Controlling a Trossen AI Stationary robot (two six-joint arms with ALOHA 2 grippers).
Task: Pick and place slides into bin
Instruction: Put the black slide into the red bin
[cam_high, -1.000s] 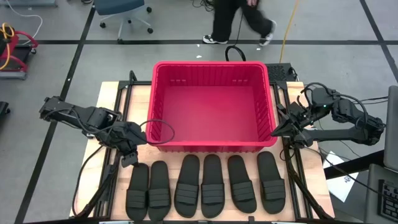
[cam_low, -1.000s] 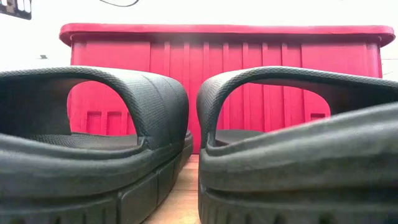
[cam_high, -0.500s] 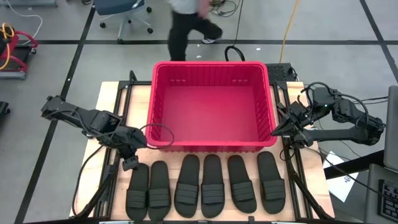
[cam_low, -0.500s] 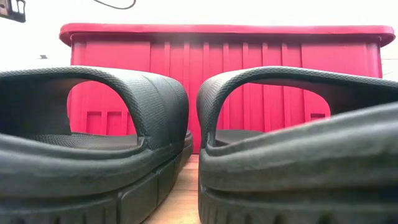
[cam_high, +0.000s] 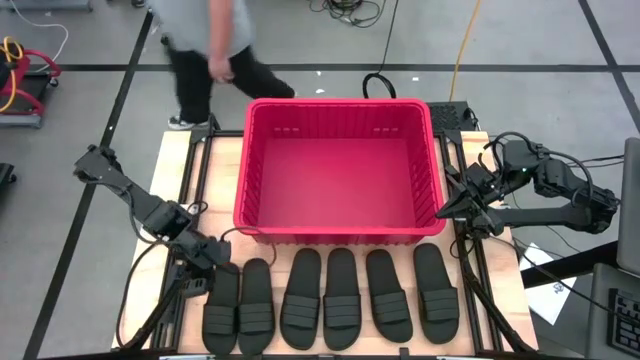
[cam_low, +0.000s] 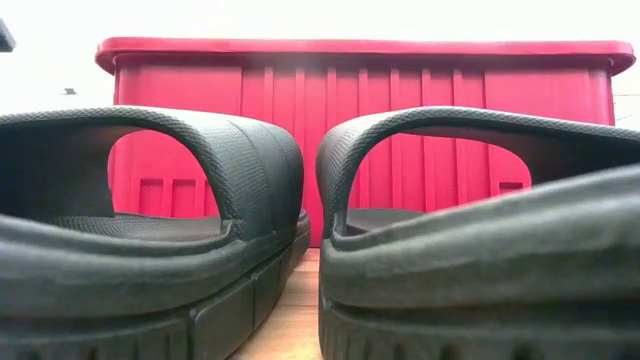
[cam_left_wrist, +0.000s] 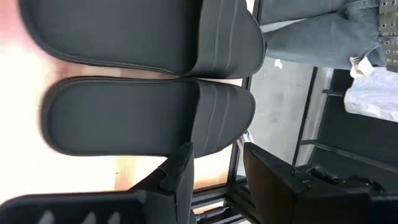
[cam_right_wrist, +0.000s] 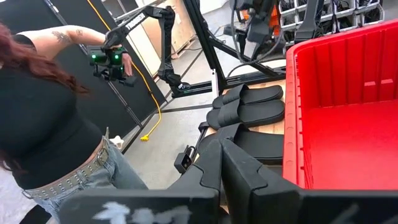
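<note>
Several black slides (cam_high: 330, 298) lie side by side, soles down, along the table's near edge. The red bin (cam_high: 340, 103) stands behind them with nothing in it. My left gripper (cam_high: 196, 283) hangs open over the table's near left corner, beside the leftmost slide (cam_high: 221, 310). In the left wrist view the open fingers (cam_left_wrist: 216, 152) stand off the strap end of that slide (cam_left_wrist: 149, 118), touching nothing. My right gripper (cam_high: 443, 210) is shut and waits in the air by the bin's right wall (cam_right_wrist: 292, 112). The low view shows two slides (cam_low: 150, 230) close up, with the bin (cam_low: 360, 90) behind them.
A person (cam_high: 200, 50) walks on the floor just beyond the table's far left corner. Another person (cam_right_wrist: 56, 124) stands off the table's near left side, seen in the right wrist view. Black frame rails (cam_high: 200, 160) run along both table sides.
My left gripper has swung from the bin's near left corner toward the table's near left corner and has come down beside the leftmost slide. The slides and the bin have kept their places. The person behind the table has walked toward the left.
</note>
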